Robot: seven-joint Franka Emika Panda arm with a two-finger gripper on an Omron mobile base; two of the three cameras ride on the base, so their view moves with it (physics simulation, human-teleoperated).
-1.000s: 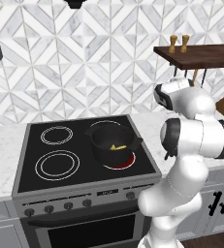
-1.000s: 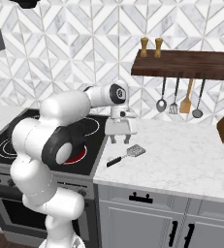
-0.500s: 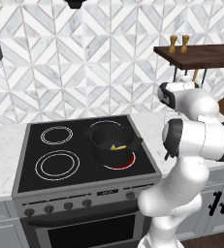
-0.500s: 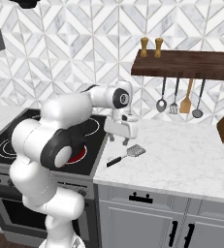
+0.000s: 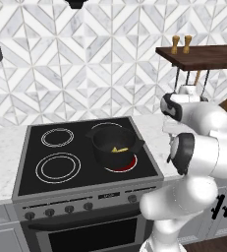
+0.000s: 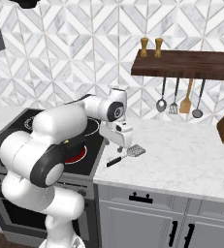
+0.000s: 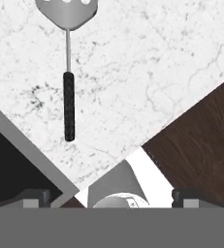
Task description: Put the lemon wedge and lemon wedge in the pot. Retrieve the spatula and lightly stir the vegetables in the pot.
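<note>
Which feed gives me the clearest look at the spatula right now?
The hand view: the spatula lies unobstructed on the marble counter, handle nearer the camera. The right base view shows it small, beside the gripper.

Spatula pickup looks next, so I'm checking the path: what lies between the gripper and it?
Nothing: in the hand view, bare marble counter separates the open gripper from the spatula.

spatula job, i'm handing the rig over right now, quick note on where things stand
Pincer: open, empty, poised over the spatula's handle end.
Spatula: lying flat on the marble counter just right of the stove, black handle toward the stove, slotted head away.
Pot: on the front right burner, which glows red; yellow lemon wedges already inside.
Done: wedges are in the pot.
Left: grasp the spatula, carry it to the pot, stir lightly.
</note>
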